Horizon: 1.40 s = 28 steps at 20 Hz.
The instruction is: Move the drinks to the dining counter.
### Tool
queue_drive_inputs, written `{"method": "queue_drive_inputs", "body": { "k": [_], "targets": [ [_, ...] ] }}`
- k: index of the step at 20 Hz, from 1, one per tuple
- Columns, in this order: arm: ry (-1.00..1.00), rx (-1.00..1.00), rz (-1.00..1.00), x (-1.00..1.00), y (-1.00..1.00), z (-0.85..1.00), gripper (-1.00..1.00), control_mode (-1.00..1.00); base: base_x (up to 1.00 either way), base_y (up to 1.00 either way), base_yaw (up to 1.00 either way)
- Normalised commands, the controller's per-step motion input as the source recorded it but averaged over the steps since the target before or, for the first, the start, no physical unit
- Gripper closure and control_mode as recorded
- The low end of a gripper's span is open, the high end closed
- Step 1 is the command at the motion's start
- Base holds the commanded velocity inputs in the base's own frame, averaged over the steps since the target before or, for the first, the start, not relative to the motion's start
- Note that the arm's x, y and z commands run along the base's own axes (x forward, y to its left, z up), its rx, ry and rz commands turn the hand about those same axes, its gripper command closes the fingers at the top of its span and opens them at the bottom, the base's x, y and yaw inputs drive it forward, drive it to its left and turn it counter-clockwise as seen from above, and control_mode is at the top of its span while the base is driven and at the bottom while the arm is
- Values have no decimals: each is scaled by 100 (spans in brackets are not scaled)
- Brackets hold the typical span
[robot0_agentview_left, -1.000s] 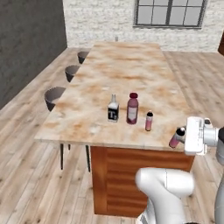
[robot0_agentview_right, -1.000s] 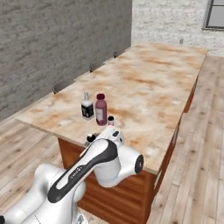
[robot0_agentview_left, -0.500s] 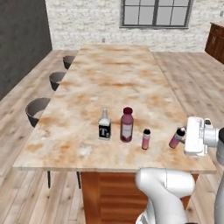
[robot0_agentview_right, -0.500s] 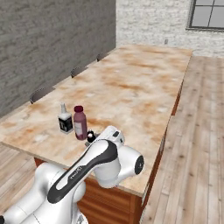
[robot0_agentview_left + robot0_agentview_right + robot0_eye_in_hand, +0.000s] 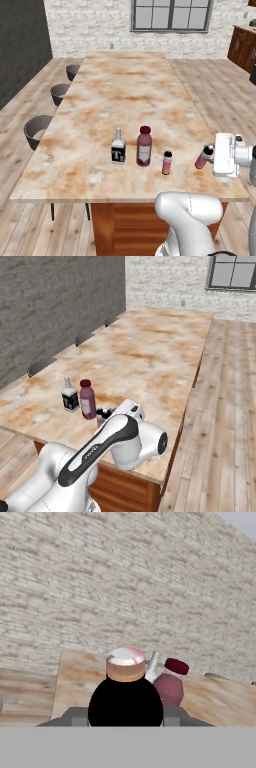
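Observation:
The dining counter (image 5: 125, 90) stretches ahead, with three of the drinks standing near its front edge. These are a clear-necked black bottle (image 5: 118, 147), a tall maroon bottle (image 5: 144, 146) and a tiny pink black-capped bottle (image 5: 166, 162). To their right my gripper (image 5: 211, 156) is shut on a second tiny pink bottle (image 5: 203, 157), held tilted over the counter's front right part. In the hand view that held bottle (image 5: 125, 702) sits between the fingertips, with the maroon bottle (image 5: 169, 688) behind it. In the right base view my arm hides the held bottle; the black bottle (image 5: 70, 395) and maroon bottle (image 5: 87, 400) stand left of it.
Round grey stools (image 5: 37, 131) line the counter's left side. A dark wall (image 5: 50, 306) runs along the left, and a brick wall with a window (image 5: 170, 15) closes the far end. Wooden floor (image 5: 225, 406) lies open to the counter's right. A brown cabinet (image 5: 244, 45) stands far right.
The base has driven, so the whole picture has shifted and the counter now lies more squarely ahead. The three standing bottles keep their places, and the gripper still holds the pink bottle.

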Motion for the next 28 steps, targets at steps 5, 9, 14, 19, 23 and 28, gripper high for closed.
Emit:
{"method": "queue_drive_inputs", "body": {
  "k": [5,9,14,19,23,28],
  "targets": [
    [0,0,0,0,0,0,100,100,1,0,0],
    [0,0,0,19,0,0,100,-100,1,0,0],
    [3,0,0,44,0,-2,100,-100,0,0,0],
    [15,1,0,43,0,-23,100,-100,0,0,0],
    [15,2,0,40,0,-33,100,-100,0,0,0],
    [4,2,0,30,-1,-35,100,-100,0,0,0]
  ]
}}
